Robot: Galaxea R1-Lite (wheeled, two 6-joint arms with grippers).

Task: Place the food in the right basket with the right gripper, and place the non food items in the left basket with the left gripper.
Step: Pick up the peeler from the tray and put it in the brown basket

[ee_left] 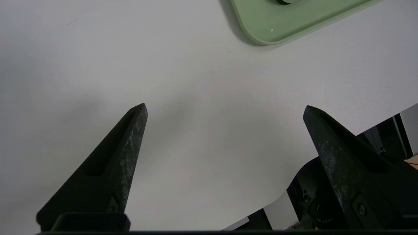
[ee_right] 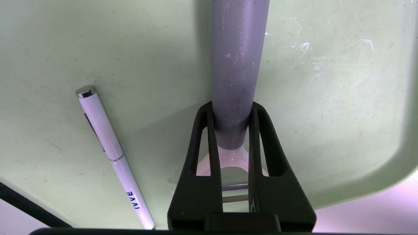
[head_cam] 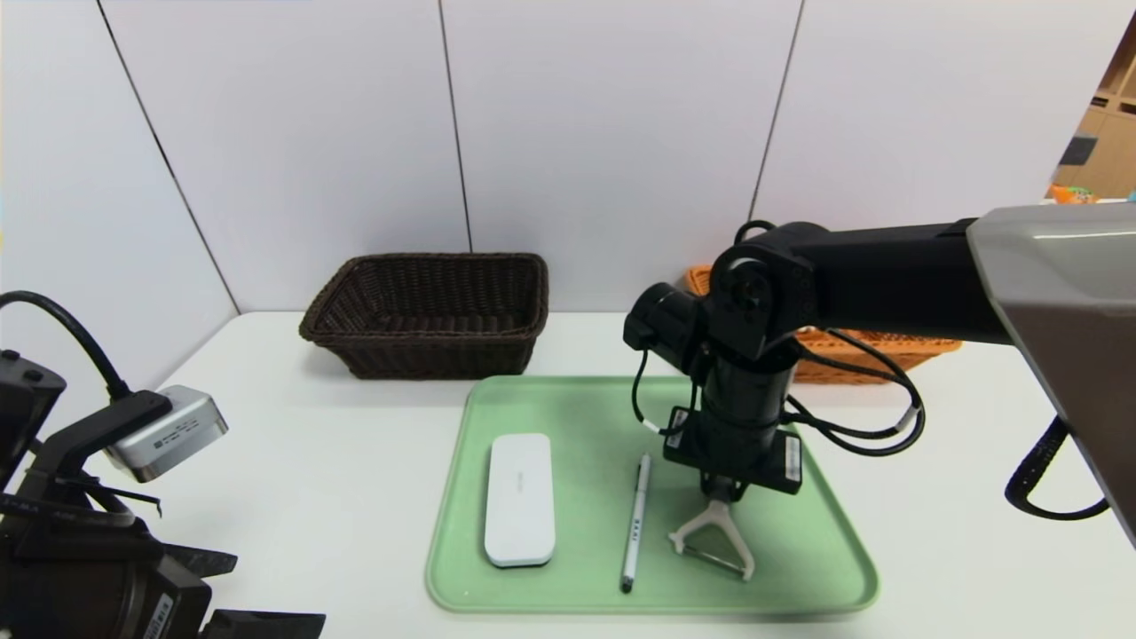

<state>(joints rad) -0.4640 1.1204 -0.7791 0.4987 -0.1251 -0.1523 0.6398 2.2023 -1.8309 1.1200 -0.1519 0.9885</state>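
Right claw, pointing straight down over the pale green tray, pinches the peeler's grey handle, whose long axis runs toward the orange basket, while the spread left claw hangs idle over the desk.

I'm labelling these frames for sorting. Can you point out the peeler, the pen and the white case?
peeler [head_cam: 715, 538]: head view, on its white Y-shaped head.
pen [head_cam: 635, 522]: head view, mid-barrel.
white case [head_cam: 520, 498]: head view, centre of its flat top.
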